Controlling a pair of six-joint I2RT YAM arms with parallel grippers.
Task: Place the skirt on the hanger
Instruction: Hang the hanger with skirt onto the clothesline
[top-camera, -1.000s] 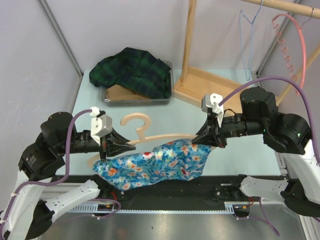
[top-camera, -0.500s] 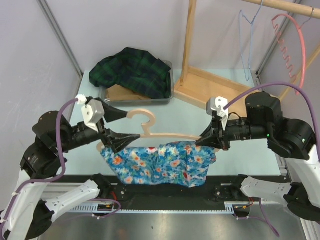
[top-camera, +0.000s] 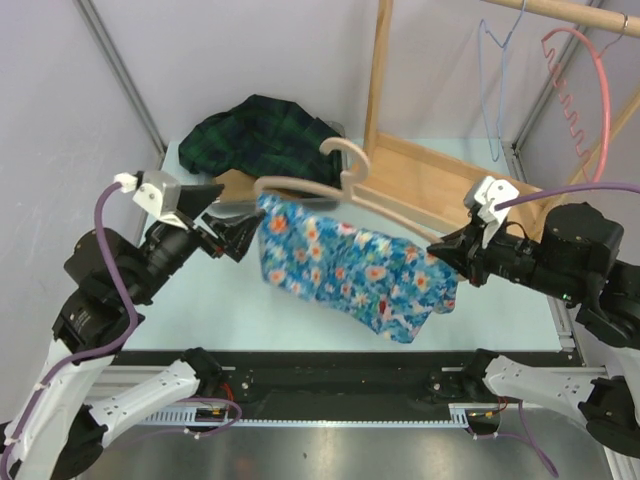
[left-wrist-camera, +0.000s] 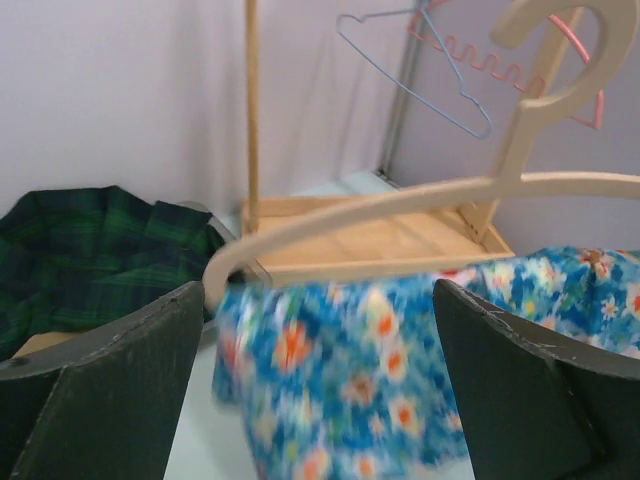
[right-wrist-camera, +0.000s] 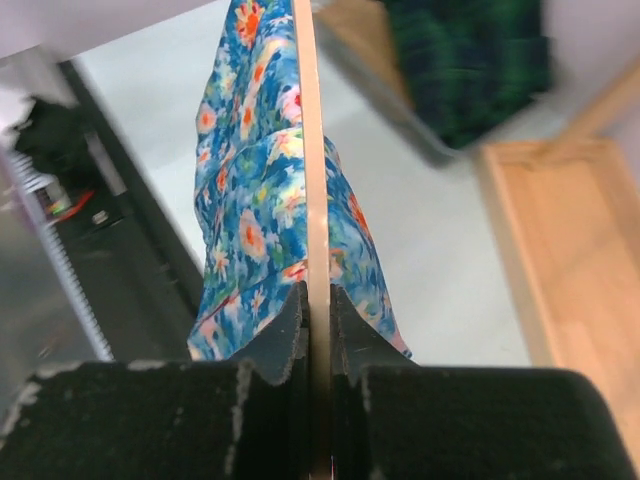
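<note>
**Operator:** What is surrounding the work?

**Technician:** A wooden rack (top-camera: 430, 180) is standing at the far right corner of the table (top-camera: 200, 300). A plaid garment (top-camera: 265, 135) is lying heaped at the far left corner.

**Operator:** Where is the skirt?

**Technician:** The skirt (top-camera: 350, 270) is hanging from the hanger (top-camera: 290, 184) above the table's middle. The right gripper (top-camera: 440, 250) is clamping the hanger's right end, and its jaws are hiding that tip. The left gripper (top-camera: 235, 215) is standing wide open just beside the left end, gripping nothing. The skirt is showing blurred in the left wrist view.

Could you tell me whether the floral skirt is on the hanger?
On: the skirt hangs draped over the wooden hanger, which the right gripper clamps.
</note>
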